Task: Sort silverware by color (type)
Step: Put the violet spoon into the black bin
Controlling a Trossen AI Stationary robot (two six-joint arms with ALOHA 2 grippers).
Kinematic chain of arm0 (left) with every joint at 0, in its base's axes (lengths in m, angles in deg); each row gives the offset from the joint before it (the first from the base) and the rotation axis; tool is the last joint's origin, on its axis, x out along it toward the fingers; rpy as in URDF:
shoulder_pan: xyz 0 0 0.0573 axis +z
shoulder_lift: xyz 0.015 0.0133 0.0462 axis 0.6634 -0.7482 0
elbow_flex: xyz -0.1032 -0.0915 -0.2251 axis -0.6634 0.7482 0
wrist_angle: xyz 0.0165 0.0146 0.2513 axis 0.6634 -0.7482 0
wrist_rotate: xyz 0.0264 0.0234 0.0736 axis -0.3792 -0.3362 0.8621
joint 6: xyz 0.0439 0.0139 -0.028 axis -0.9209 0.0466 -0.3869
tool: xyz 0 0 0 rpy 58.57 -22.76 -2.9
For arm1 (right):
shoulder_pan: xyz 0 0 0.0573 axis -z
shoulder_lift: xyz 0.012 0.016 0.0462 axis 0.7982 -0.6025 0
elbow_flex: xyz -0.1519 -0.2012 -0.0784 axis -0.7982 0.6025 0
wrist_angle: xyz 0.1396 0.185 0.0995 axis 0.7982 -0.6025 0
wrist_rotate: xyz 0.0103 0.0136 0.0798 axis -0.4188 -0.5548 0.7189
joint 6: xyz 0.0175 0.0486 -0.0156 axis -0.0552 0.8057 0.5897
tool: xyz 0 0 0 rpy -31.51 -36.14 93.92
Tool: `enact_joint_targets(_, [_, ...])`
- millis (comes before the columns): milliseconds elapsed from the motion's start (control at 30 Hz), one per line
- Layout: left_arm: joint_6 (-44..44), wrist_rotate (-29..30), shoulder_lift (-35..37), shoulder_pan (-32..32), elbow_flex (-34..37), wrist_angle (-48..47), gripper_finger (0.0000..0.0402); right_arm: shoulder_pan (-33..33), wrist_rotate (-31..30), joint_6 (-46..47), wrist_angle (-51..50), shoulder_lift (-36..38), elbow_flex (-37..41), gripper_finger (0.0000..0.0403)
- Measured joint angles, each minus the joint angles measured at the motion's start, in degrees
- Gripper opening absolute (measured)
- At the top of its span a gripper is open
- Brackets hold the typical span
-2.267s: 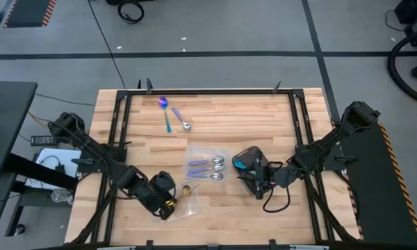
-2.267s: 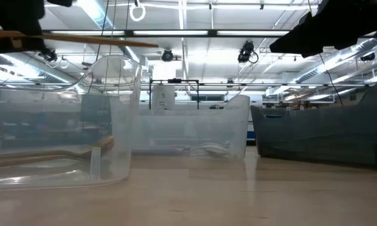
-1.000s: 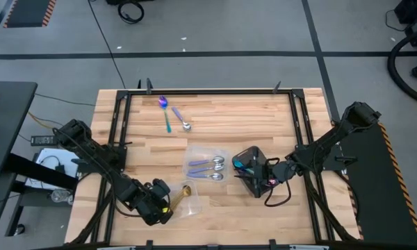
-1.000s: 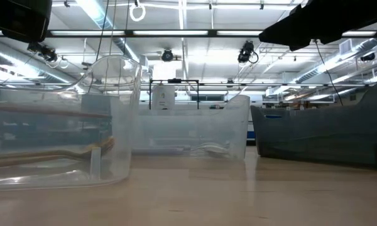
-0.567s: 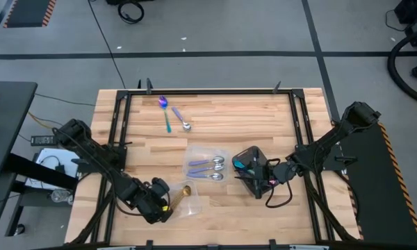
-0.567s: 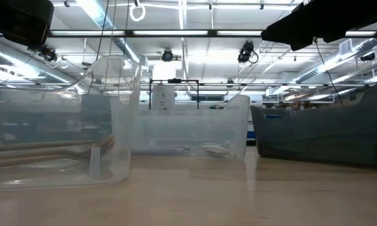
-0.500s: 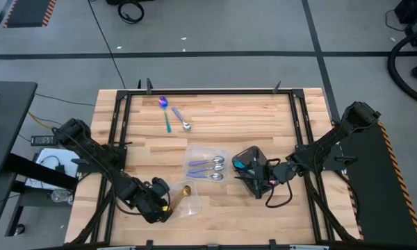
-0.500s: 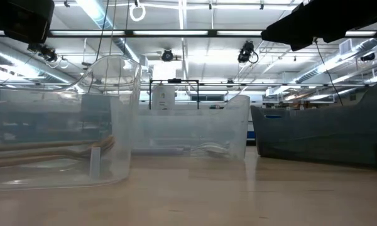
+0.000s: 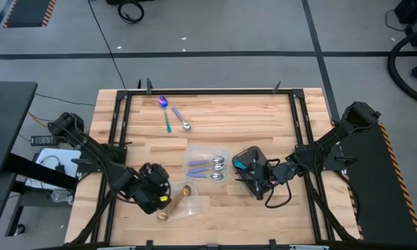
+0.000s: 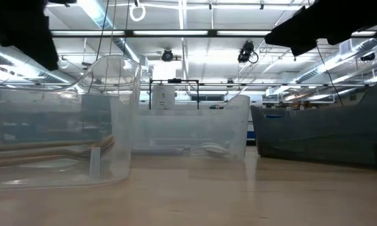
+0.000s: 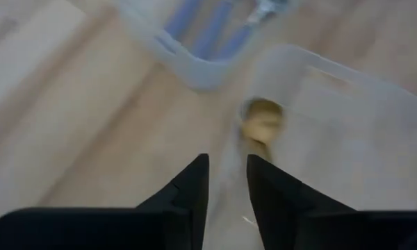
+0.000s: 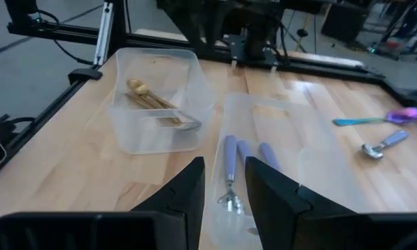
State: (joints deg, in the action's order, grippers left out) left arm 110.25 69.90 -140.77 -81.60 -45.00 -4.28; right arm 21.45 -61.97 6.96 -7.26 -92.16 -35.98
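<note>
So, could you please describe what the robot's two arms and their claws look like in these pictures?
Both arms are dark, slim and jointed, mounted at the table's side edges. The left arm ends in a bulky black wrist and claw; a black cable loops below the right claw. In the wrist views, each claw's two fingers are flat, matte black and tapered. No markings are legible.
</note>
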Motion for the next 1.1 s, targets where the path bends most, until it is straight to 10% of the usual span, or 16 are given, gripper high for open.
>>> enact_joint_targets(1100, [-19.8, 3.4, 0.2, 25.0, 0.1, -11.1, 0.007, 0.0, 4.4, 0.7, -0.2, 0.0, 0.0, 0.0114])
